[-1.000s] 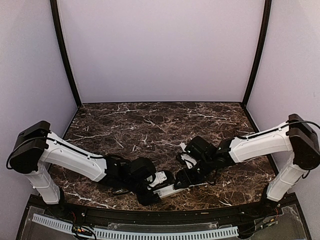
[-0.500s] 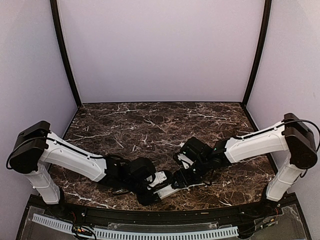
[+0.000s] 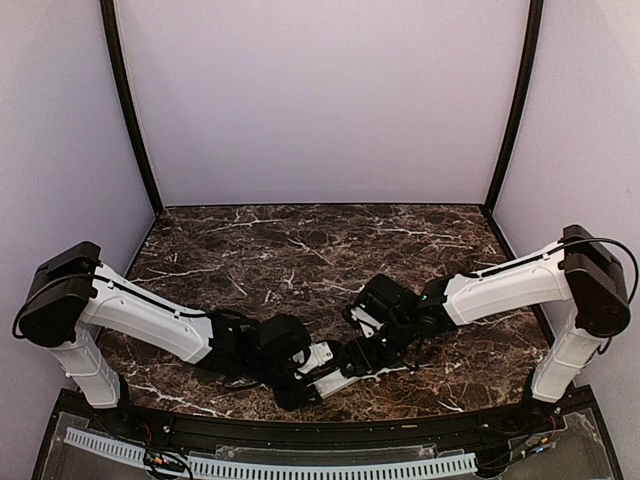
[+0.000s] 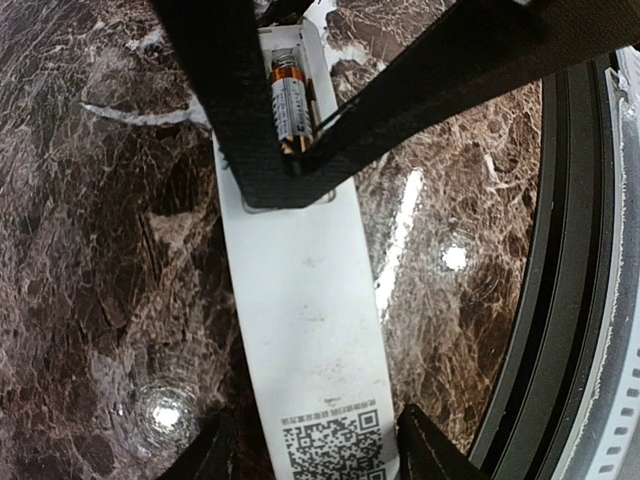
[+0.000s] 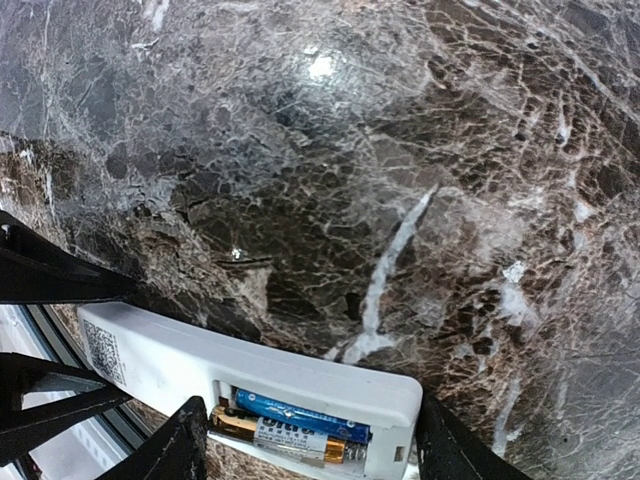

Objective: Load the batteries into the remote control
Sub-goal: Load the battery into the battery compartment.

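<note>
The white remote control (image 3: 336,379) lies face down on the marble near the front edge, battery bay open. In the left wrist view its back (image 4: 305,310) carries a QR label, and my left gripper (image 4: 315,452) is closing around that end, still about half open. In the right wrist view the bay holds a blue battery (image 5: 300,417) and a grey-tan, gold-ended battery (image 5: 285,438) side by side. My right gripper (image 5: 310,448) is open, its fingers (image 4: 235,120) straddling the bay with the tips down at it. The grey-tan battery (image 4: 290,105) shows between them.
The dark marble table (image 3: 300,250) stretches back to the pale walls. The black front rail (image 4: 565,300) runs close beside the remote. The two arms meet low over the remote at the front centre (image 3: 330,365).
My right arm has slid a little left and lower over the remote's bay end. The left arm and the remote have stayed put.
</note>
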`<state>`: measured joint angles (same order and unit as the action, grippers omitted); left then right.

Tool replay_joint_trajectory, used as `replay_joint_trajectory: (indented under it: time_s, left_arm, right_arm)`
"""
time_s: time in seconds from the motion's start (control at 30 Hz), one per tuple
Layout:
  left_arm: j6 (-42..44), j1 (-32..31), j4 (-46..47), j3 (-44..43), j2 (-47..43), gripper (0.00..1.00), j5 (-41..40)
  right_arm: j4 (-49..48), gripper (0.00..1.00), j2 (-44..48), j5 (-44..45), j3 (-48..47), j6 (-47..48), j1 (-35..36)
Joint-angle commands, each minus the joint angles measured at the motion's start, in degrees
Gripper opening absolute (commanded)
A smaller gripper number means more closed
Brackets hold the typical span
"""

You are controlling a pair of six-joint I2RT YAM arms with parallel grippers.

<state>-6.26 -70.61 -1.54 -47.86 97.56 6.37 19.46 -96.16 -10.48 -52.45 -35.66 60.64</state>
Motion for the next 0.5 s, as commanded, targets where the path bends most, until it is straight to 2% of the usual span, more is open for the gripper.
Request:
replay_joint_trajectory:
  time_s: [0.0,0.47]
  left_arm:
    - [-0.33,0.29,-2.53,0.32,0.95,0.51,0.57]
    - [-0.56,1.38,-3.62,0.44,2.01,0.37,1.38]
  right_arm:
    - [2.65,0.67,-1.65,3.33,-0.17,1.44,0.52]
    - [6.18,0.65,-0.65,7.16,1.44,3.62,0.46]
